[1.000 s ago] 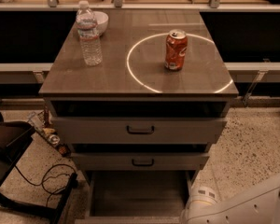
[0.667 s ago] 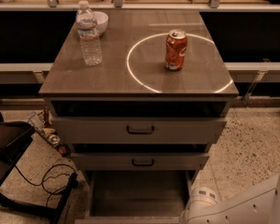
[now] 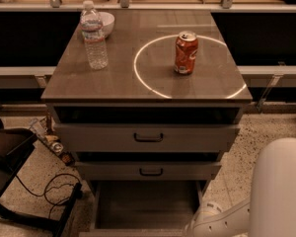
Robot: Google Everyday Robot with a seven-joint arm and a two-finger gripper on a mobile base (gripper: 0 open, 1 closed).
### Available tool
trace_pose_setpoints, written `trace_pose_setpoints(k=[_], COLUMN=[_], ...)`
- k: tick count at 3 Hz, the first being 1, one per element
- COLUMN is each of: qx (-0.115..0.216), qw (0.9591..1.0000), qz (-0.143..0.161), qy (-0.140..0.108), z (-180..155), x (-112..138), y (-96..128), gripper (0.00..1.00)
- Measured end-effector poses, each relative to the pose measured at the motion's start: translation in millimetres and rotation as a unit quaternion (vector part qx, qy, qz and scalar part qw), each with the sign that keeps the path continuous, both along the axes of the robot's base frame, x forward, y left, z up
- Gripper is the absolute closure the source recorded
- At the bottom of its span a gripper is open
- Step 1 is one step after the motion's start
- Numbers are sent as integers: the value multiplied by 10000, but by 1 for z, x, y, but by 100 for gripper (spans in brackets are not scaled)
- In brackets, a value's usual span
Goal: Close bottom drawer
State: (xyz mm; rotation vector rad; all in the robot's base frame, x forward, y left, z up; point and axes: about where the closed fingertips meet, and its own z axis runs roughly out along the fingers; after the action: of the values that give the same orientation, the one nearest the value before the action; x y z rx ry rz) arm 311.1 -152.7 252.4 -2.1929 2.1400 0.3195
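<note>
Camera view showed us the bottom drawer (image 3: 145,207) standing open; the gripper (image 3: 193,228) sat at its right front corner, its grip impossible to tell.

On cabinet top (image 3: 113,85): bottle (image 3: 94,37), bowl (image 3: 108,22), can (image 3: 186,52)

bottom drawer (image 3: 145,205) front cut off by lower edge, pincer out of sight past that edge, white arm (image 3: 274,191) cropped bottom-right

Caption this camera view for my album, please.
Robot arm beside a cabinet whose bottom drawer stands open; its claw is out of view.
</note>
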Motion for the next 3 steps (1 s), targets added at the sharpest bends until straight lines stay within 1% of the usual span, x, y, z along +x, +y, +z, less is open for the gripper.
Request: trace_pose_setpoints(k=[1, 2, 3], qx=[147, 209, 209], qw=[9996, 9987, 9987], qz=[143, 347, 347], qy=[169, 324, 324], z=[-34, -67, -67], x=[1, 4, 4], y=[11, 23, 23], gripper=[100, 100, 100])
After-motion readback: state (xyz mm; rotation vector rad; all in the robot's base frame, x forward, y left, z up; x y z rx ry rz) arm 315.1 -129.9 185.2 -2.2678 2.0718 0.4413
